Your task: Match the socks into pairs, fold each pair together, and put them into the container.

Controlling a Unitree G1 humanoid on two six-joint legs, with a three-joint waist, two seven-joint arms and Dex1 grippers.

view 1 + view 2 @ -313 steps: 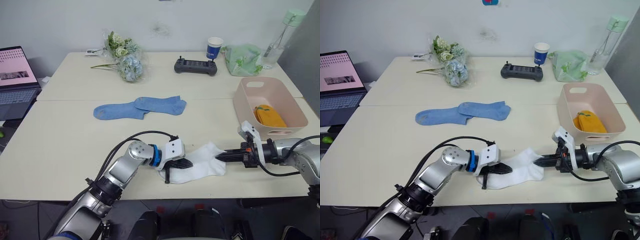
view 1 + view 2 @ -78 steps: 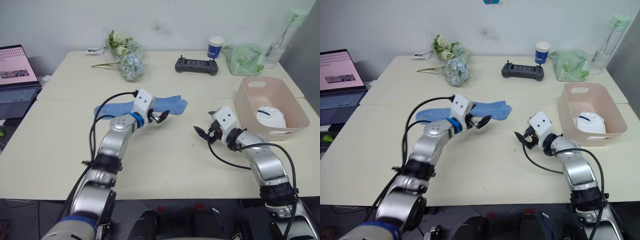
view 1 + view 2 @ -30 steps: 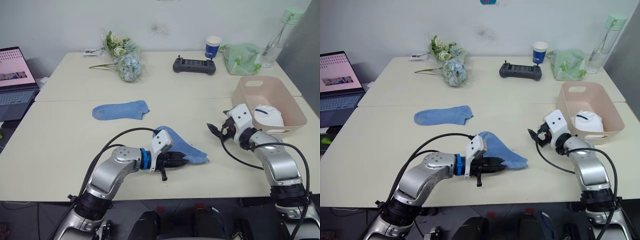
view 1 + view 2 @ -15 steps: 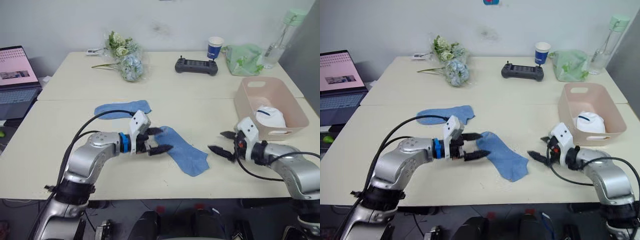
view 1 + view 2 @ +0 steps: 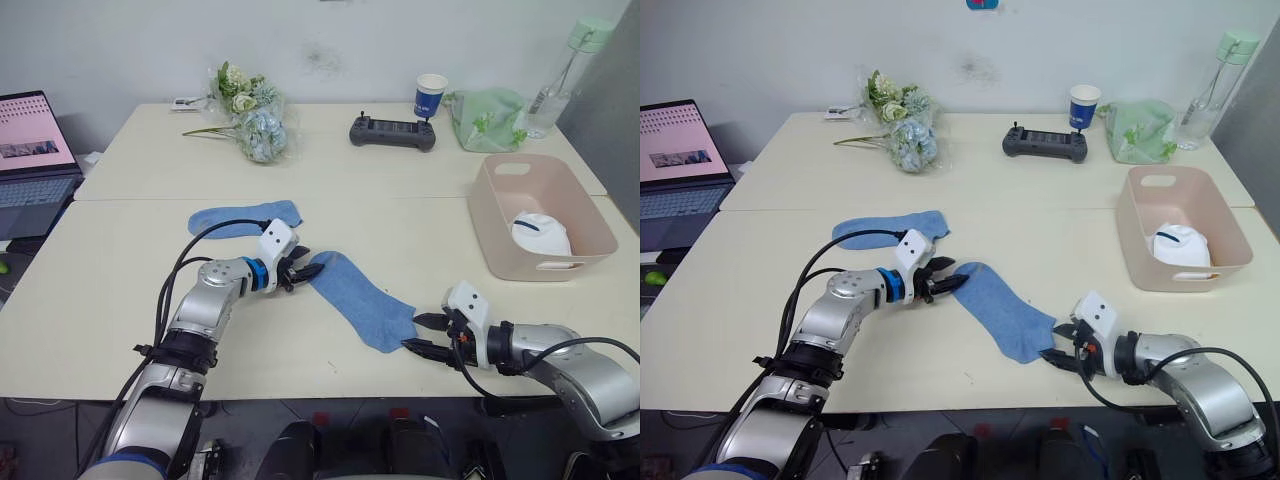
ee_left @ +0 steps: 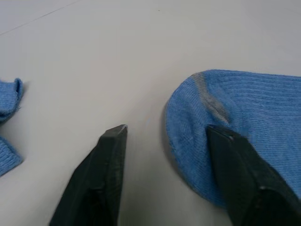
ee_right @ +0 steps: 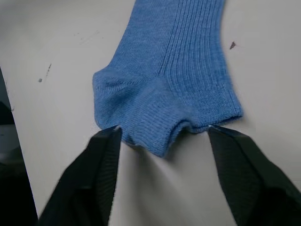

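Both open hands, left hand [image 5: 308,270] and right hand [image 5: 424,333], now bracket blue sock [image 5: 362,304] ends

near sock [image 5: 362,306]: flat on the tabletop [image 5: 120,290], front centre, between the 2 end effectors
far sock [image 5: 243,217]: behind and left of the near sock, apart from it
left end effector [image 5: 309,270]: at the near sock's toe end
right end effector [image 5: 424,334]: at the near sock's cuff end, front right
container [image 5: 497,235]: right side, folded socks [image 5: 540,234] inside
cup [image 5: 429,95], controller [image 5: 391,132], bag [image 5: 488,118], bottle [image 5: 562,70]: along the back right
flowers [image 5: 245,122]: back left
laptop [image 5: 32,160]: far left, off the tabletop
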